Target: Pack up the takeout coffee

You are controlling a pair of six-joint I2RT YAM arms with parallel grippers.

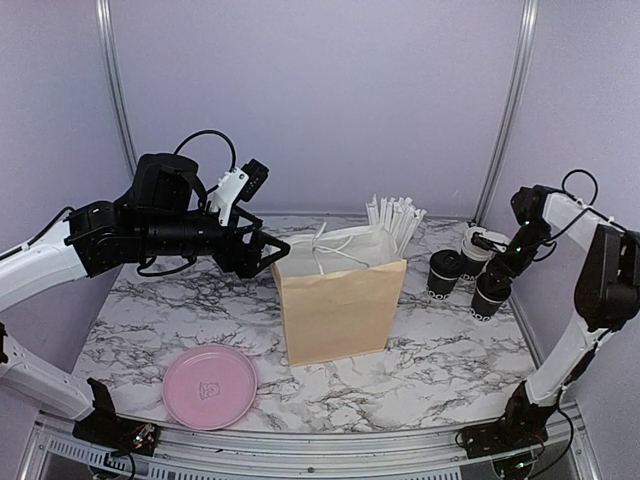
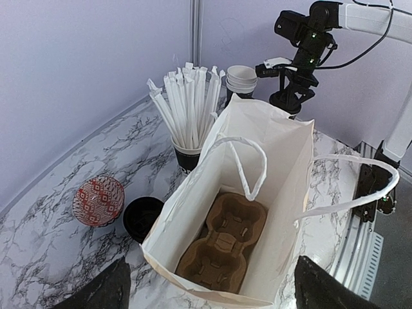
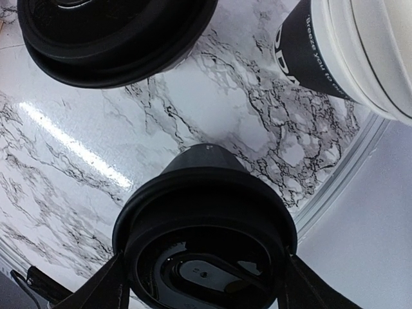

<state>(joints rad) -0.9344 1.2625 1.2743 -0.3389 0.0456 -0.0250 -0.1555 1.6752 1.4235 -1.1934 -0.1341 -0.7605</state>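
Note:
A takeout coffee (image 3: 206,257), a black cup with a black lid, stands on the marble at the far right (image 1: 489,298). My right gripper (image 3: 205,293) comes down over it, and its fingers (image 3: 100,290) press against both sides of the lid rim. A second lidded coffee (image 1: 443,272) stands just left of it. The paper bag (image 1: 340,300) stands open mid-table with a brown pulp carrier (image 2: 222,241) lying flat on its bottom, both holes vacant. My left gripper (image 2: 212,293) hovers open at the bag's left top edge (image 1: 268,250), holding nothing.
A black cup of white straws (image 2: 190,112) stands behind the bag. A stack of open cups (image 1: 478,245) stands beside the coffees. A red patterned bowl (image 2: 98,201) and a black lid (image 2: 143,217) lie behind the bag. A pink plate (image 1: 210,385) lies front left.

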